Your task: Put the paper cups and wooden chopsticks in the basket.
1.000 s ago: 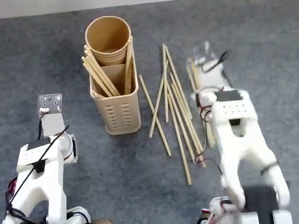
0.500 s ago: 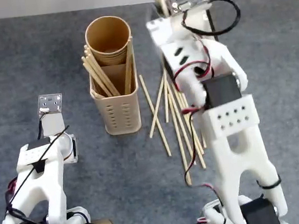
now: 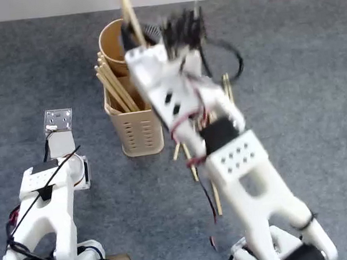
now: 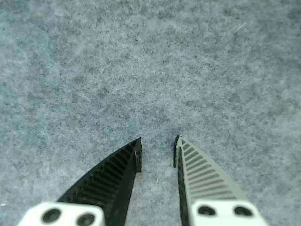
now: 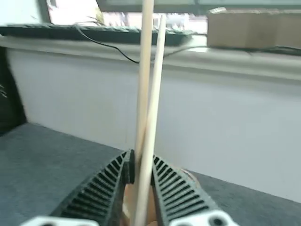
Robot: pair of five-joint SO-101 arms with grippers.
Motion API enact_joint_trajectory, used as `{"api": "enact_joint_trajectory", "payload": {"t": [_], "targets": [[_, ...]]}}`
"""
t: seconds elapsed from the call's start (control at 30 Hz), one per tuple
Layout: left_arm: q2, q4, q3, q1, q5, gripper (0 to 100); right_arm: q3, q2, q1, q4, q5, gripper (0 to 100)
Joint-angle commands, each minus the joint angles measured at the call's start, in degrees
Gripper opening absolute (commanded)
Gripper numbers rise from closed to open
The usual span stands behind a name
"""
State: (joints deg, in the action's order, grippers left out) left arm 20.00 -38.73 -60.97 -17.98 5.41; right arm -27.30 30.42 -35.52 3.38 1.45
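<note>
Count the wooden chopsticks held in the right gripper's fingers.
2. The first chopstick stands upright between the fingers of the right gripper. The second chopstick leans against it in the same grip. More could be hidden behind them.

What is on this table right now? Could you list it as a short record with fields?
right gripper: shut on two held chopsticks, near the basket
left gripper: open, over the grey mat
paper cups: stacked in the basket
stored chopsticks: standing in the basket
loose chopsticks: lying on the mat
</note>
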Motion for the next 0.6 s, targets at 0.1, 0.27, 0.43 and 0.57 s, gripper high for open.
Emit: {"api": "enact_joint_trajectory", "payload": {"t": [0.1, 0.27, 0.43, 0.57], "targets": [[-0.1, 1.1, 0.1, 1.5, 0.7, 15, -19.0, 5.3, -2.6, -17.7, -5.4, 0.6], [-0.1, 1.1, 0.1, 1.5, 0.7, 15, -19.5, 2.8, -2.1, -18.3, -10.2, 13.7], [-0.1, 1.1, 0.1, 1.5, 0.7, 15, -19.6, 2.8, -0.5, -17.5, -10.4, 30.3], [-0.1, 1.1, 0.1, 1.5, 0.7, 15, -18.8, 3.2, 2.2, -11.5, -10.4, 30.3]]}}
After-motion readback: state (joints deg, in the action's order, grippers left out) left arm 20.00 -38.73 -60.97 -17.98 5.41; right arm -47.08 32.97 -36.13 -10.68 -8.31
